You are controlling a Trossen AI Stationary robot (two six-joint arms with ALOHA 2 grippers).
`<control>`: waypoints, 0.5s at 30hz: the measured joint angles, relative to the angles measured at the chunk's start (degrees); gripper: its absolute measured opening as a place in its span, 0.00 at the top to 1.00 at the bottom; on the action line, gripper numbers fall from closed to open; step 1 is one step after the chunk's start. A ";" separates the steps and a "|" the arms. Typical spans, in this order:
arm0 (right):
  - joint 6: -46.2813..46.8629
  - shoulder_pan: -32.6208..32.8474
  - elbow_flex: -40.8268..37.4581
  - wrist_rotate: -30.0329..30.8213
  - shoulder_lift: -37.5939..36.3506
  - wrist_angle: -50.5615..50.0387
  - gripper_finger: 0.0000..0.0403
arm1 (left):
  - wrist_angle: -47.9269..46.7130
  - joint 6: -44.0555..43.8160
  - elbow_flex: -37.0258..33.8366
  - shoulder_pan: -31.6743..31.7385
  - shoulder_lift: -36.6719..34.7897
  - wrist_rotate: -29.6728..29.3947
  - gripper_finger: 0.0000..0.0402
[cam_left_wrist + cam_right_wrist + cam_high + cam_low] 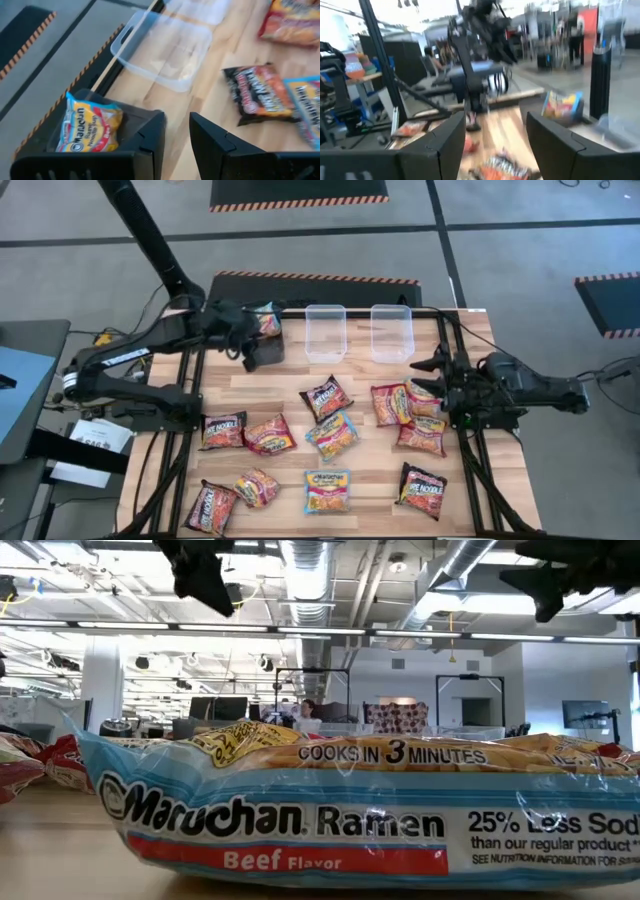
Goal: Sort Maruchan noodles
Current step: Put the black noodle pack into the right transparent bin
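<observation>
Above the table's far left corner, your left gripper point(243, 340) hovers by the black bin point(266, 348), where one light blue and yellow packet point(89, 125) already stands on edge. In the left wrist view its fingers point(150, 137) stand a little apart with nothing between them, so that arm is free. Your right gripper point(437, 377) hangs over the right side of the table with its jaws spread wide and empty, above the cluster of red-orange packets point(408, 416).

Remaining packets lie scattered across the wooden tabletop point(370, 480): black-and-red ones such as the packet in the middle point(326, 396), red-orange ones, and blue-yellow ones like the packet lying nearest the low camera point(350, 820). Both clear bins point(325, 332) at the far edge look empty.

As I judge it, the step in hand is a pick by the right arm from that cluster. Those packets overlap, so choose the one lying on top and come straight down over its middle; the wrapper is slick and puffy, so close firmly enough that it does not squirt out. Lift clear before travelling so you do not drag its neighbours. Carry it to the nearer clear bin point(391, 330) and let go low inside the walls. Keep each kind in its own bin.
</observation>
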 joint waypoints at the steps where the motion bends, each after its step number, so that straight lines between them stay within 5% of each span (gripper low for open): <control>1: 1.15 0.11 1.73 -0.04 1.27 -2.09 0.42 | 0.16 -0.35 -0.05 -0.60 -0.60 -0.13 0.81; 10: 17.74 3.61 14.85 -4.16 14.12 -22.54 0.42 | 0.33 -1.20 -0.07 -2.89 -2.00 -0.33 0.81; 15: 24.80 7.33 17.12 -9.33 20.07 -24.68 0.42 | 0.32 -1.20 -0.07 -2.87 -2.00 -0.40 0.81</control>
